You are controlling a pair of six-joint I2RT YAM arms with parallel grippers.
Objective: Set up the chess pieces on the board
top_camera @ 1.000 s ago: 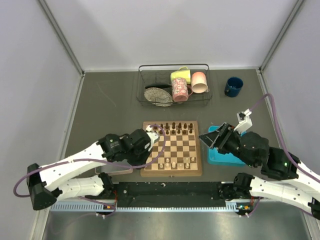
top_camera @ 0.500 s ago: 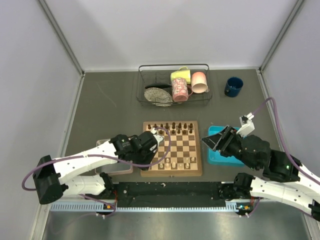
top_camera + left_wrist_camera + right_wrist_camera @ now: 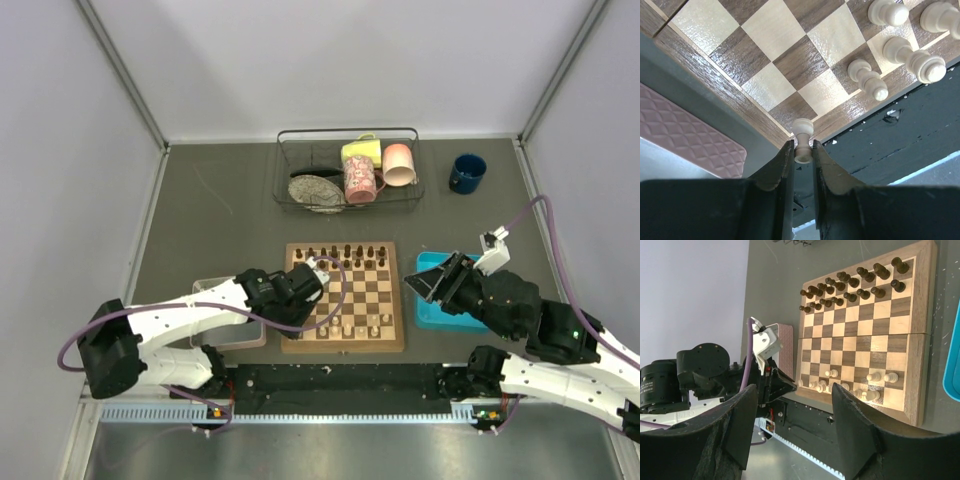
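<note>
One cream pawn is pinched between the left fingers at the chessboard's near-left corner. Several cream pieces stand on near squares. The right fingers gape wide and empty over the blue tray.

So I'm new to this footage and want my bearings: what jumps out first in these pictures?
The left gripper pinches a pale pawn at the left side of the board. Dark pieces line the board's far rows, with a few pale pieces along its near edge. The right gripper hangs open over the blue tray at the board's right.
</note>
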